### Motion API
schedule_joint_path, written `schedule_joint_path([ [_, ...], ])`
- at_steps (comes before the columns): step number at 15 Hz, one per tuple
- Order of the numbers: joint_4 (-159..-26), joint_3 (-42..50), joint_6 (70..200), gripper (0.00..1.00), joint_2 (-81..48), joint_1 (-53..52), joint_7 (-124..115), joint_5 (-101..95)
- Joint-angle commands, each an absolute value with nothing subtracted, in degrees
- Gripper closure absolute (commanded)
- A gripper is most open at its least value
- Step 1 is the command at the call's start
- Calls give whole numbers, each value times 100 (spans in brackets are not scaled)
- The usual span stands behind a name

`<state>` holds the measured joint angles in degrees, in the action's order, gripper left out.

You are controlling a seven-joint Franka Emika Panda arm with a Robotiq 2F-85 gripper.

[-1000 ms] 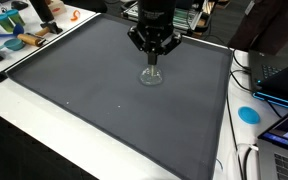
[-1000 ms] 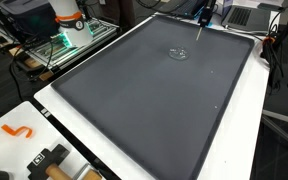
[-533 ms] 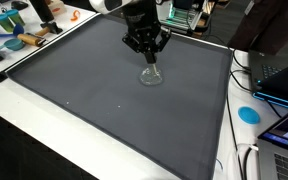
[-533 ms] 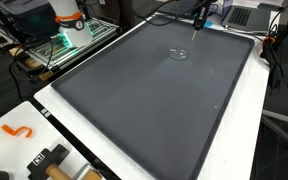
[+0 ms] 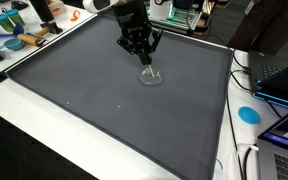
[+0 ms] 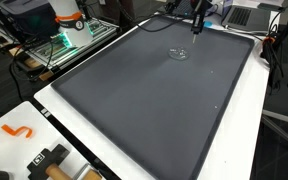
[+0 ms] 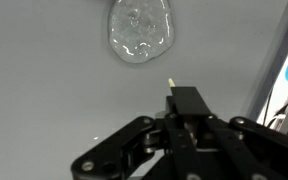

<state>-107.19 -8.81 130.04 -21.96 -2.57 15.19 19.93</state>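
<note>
Lowered and drawn back since a second ago, the fingers (image 5: pixel 135 47) are pinched shut on a thin stick (image 7: pixel 171 84), whose pale tip pokes out past them (plainest in the wrist view). Near that tip, and apart from it in the wrist view, the clear gel blob (image 5: pixel 151 76) sits on the grey mat (image 5: pixel 94 95) covering the bench (image 5: pixel 34 135).

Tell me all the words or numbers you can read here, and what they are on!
Only a "2" can be read, on the orange band at the top left of the second exterior view.
Gripper, shut on a thin stick: no label shows.
Clear gel blob and dark mat: no writing.
Blue disc: plain, no sign.
Other gear beyond the mat's edges: too small and blurred to read.
</note>
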Motion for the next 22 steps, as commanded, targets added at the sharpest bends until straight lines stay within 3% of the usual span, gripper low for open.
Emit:
schedule_joint_path([
  [1,-11261,-999,13452,97,-1865,-46,1851,2363],
  [22,-11845,-984,13709,97,-1636,342,3060,3738],
])
